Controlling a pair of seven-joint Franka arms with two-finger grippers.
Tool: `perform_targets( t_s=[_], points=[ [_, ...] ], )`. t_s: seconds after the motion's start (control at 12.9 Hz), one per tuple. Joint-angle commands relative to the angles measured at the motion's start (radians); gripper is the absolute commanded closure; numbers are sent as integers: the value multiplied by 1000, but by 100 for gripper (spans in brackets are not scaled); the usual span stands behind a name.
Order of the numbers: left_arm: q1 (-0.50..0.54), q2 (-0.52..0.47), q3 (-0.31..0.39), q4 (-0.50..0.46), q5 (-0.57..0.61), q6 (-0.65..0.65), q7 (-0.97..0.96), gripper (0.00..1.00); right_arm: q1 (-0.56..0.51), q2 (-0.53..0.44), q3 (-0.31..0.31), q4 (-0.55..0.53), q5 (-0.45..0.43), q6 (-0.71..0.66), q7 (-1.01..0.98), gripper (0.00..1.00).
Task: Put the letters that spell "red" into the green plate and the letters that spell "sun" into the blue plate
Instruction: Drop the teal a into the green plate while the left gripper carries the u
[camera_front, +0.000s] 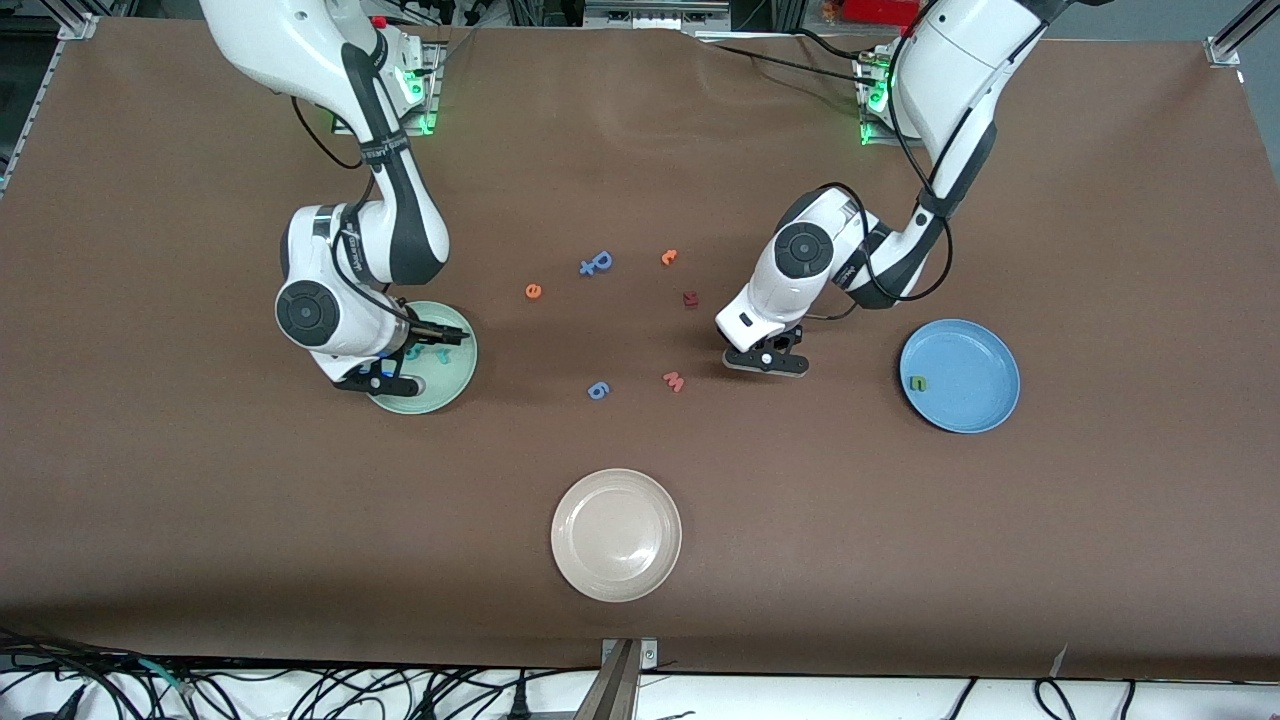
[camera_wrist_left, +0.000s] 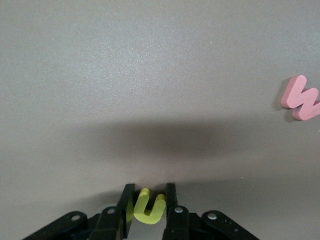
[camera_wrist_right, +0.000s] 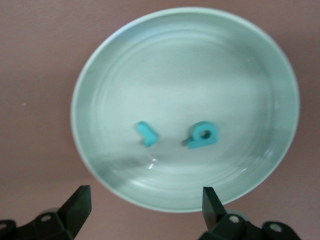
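While the brown table (camera_front: 700, 560) bears plates, left gripper (camera_wrist_left: 149, 210) clamps the yellow "u" (camera_wrist_left: 148, 207); right gripper (camera_wrist_right: 145, 205) fingers apart.

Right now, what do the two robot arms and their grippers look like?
Both arms have glossy white shells with black joint sections, round dark grey caps on the wrist joints, and black cables looping alongside. Green lights glow at both bases. The left gripper and right gripper are black, each with two flat black fingers fixed by small silver screws.
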Motion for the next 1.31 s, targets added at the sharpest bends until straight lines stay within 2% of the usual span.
perform_targets(
  t_s=[0.0,0.15,0.31,0.7,0.85,1.01,1.08,1.16,1.24],
  points=[
    [13,3,7,56,41,-109,-11,83,6,-58,40,-16,29,-22,92,2],
    [36,7,4,197,40,-330,47,83,6,-78,116,-21,27,-19,224,3],
    [95,6,4,268,24,-448,140,84,24,-78,153,-29,27,-3,291,5],
    [289,-9,2,270,35,-534,415,85,154,-75,155,-191,27,280,398,5],
    [358,-20,2,270,37,-578,505,85,187,-74,155,-228,29,330,427,4],
    [401,-20,4,269,38,-626,564,85,210,-71,153,-251,29,352,435,17],
    [431,-19,4,267,38,-628,591,84,210,-69,153,-259,29,386,435,17],
    [448,-19,4,265,38,-629,613,81,210,-66,155,-260,29,406,435,20],
    [458,-16,5,265,38,-629,624,53,213,-59,155,-262,29,420,438,23]
  ],
)
